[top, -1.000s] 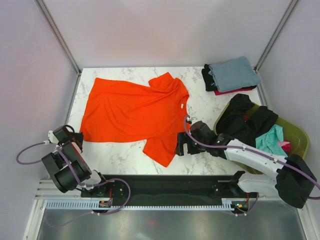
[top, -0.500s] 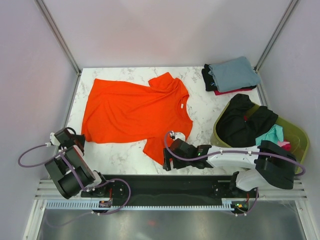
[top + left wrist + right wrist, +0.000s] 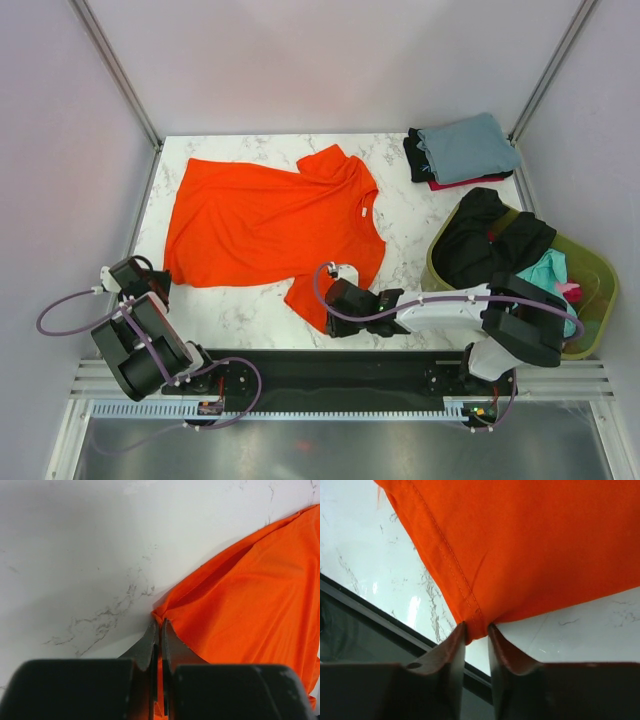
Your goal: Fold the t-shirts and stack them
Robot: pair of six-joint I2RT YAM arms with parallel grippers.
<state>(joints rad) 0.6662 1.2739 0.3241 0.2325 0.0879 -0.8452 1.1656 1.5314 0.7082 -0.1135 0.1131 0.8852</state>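
Observation:
A bright orange t-shirt [image 3: 270, 220] lies spread flat on the marble table, collar to the right. My left gripper [image 3: 162, 274] is shut on its near left hem corner. In the left wrist view that gripper [image 3: 160, 625] pinches the orange t-shirt [image 3: 250, 590] at the corner, with cloth running down between the jaws. My right gripper [image 3: 324, 312] is at the tip of the near sleeve. The right wrist view shows this gripper [image 3: 477, 627] still closing on the stitched sleeve corner of the orange t-shirt [image 3: 530, 545].
A folded stack stands at the far right corner: a grey-blue shirt [image 3: 468, 145] on black [image 3: 414, 155] and red [image 3: 450, 184] ones. The olive-green basket [image 3: 592, 268] at the right holds black [image 3: 490, 245], teal [image 3: 545, 280] and pink cloth. The table's near edge [image 3: 370, 625] runs just under the sleeve.
My right arm swung left and nearer to the table's front edge, reaching the sleeve tip. Its jaws went from wide open to nearly closed on the corner. The left arm shifted slightly.

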